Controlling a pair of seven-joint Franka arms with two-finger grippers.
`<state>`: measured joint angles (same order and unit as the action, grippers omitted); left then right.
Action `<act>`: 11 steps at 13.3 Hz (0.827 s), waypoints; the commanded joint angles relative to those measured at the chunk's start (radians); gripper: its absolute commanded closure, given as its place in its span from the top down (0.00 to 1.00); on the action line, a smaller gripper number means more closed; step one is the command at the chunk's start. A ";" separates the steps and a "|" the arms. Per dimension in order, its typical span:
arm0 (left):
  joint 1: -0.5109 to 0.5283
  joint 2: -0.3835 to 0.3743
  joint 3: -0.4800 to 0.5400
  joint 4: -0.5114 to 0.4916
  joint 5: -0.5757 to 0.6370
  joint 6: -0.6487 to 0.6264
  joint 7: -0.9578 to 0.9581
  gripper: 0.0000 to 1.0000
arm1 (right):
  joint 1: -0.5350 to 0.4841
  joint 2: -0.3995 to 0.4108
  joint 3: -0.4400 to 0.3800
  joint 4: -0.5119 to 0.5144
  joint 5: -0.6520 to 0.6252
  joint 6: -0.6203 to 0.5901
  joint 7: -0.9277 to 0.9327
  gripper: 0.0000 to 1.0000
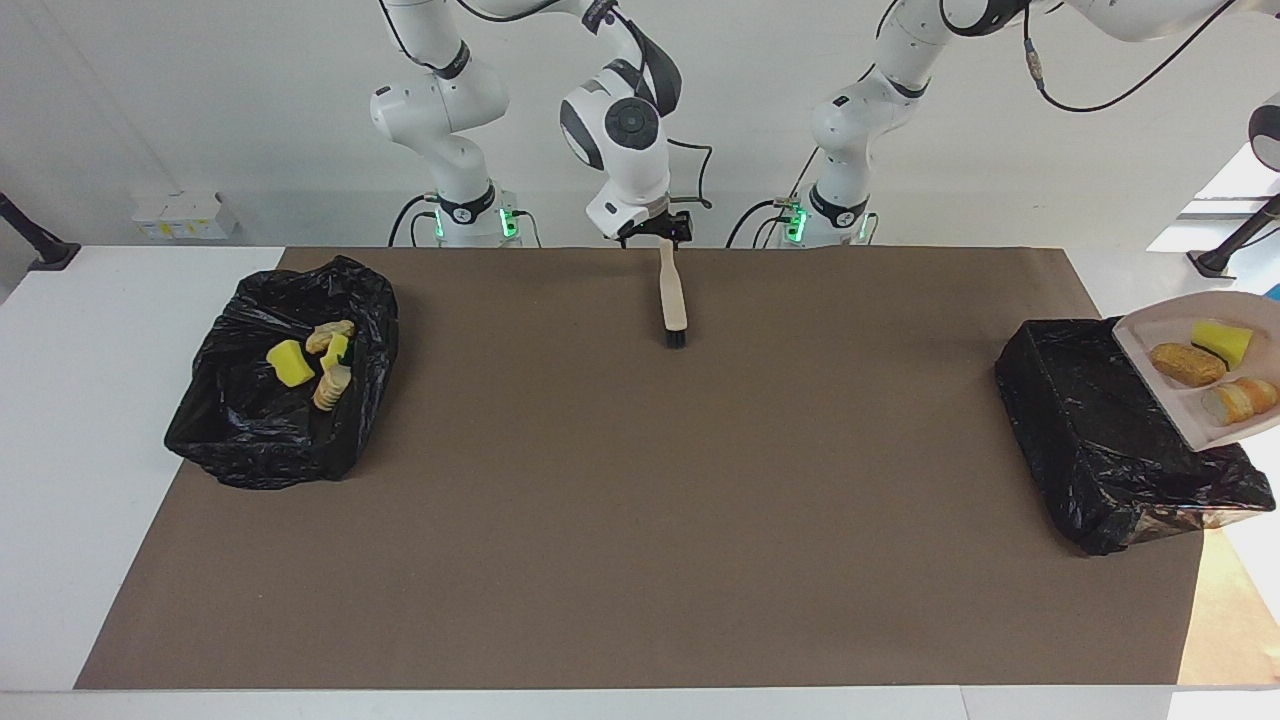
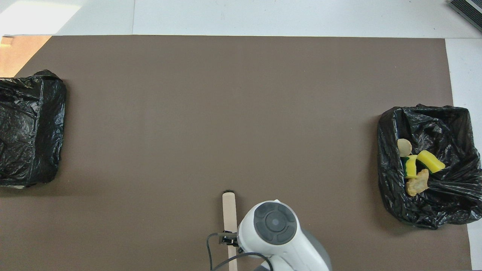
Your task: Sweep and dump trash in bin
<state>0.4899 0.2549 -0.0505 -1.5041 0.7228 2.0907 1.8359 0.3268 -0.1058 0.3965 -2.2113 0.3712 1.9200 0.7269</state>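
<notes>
Since the dustpan hangs tilted over the bin at the counter's left-arm end, you've got 3 scraps ready to dump. Left tool's out of frame, closed, prob. on its handle. Right tool is at the brush handle by the robots' edge; can't tell if apart or together. 4 scraps lie in the other bin.

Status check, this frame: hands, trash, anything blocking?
Left hand out of frame, shut on dustpan, raised beside bin, three scraps aboard. Right hand at brush handle. No obstruction seen.
</notes>
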 commanded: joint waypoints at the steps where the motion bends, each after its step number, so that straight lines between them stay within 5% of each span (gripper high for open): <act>1: -0.071 -0.011 0.009 -0.085 0.256 0.020 -0.151 0.00 | -0.129 -0.032 0.004 0.093 -0.014 -0.140 -0.024 1.00; 7: -0.068 -0.019 0.009 -0.071 0.478 0.132 -0.158 0.00 | -0.380 -0.092 -0.005 0.252 -0.091 -0.282 -0.209 1.00; 11: -0.080 -0.017 0.003 -0.059 0.463 0.131 -0.161 0.00 | -0.451 -0.081 -0.004 0.331 -0.195 -0.314 -0.317 1.00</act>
<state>0.4211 0.2474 -0.0538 -1.5639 1.1767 2.2109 1.6759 -0.0876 -0.2042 0.3780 -1.9141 0.2045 1.6305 0.4411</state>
